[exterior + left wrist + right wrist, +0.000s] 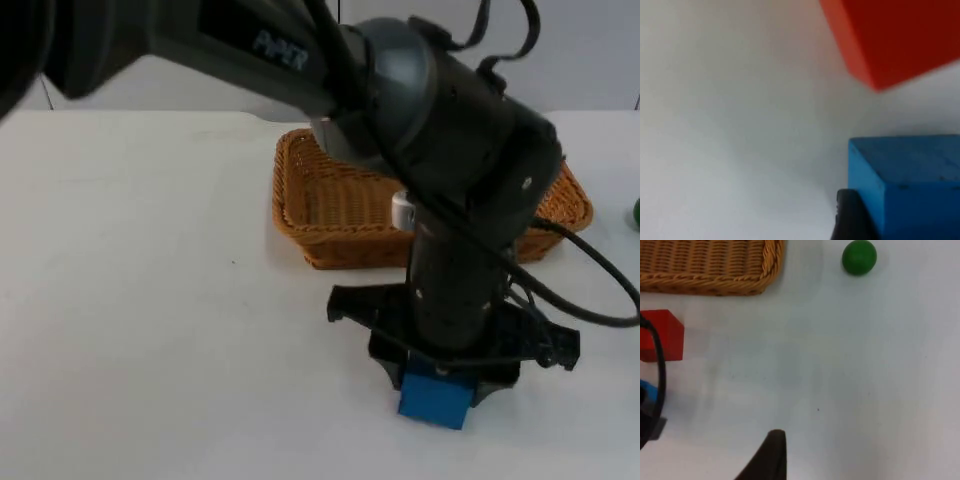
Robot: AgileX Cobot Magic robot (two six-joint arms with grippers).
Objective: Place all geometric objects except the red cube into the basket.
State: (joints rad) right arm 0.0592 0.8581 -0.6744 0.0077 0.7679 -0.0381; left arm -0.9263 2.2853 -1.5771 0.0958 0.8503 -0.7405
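The left gripper [437, 385] stands low over a blue block [436, 398] near the table's [130, 300] front edge, just in front of the wicker basket [330, 205]. Its jaws have closed on the block: in the left wrist view one black fingertip [852, 217] lies against the block's side, the other out of sight. A red cube [900, 35] sits just beyond the block, between it and the basket's front wall; it is the one piece meant to stay out. A green ball [859, 257] rests toward the table's right edge, clear of the basket's corner, and is yet to be collected. The right arm waits, its gripper [767, 460] hanging above bare table.

The block looks rigid, light and smooth-faced, likely best pinched squarely across two opposite flat sides. The ball would probably roll if nudged. White lettering on the left arm reads "PiPER".
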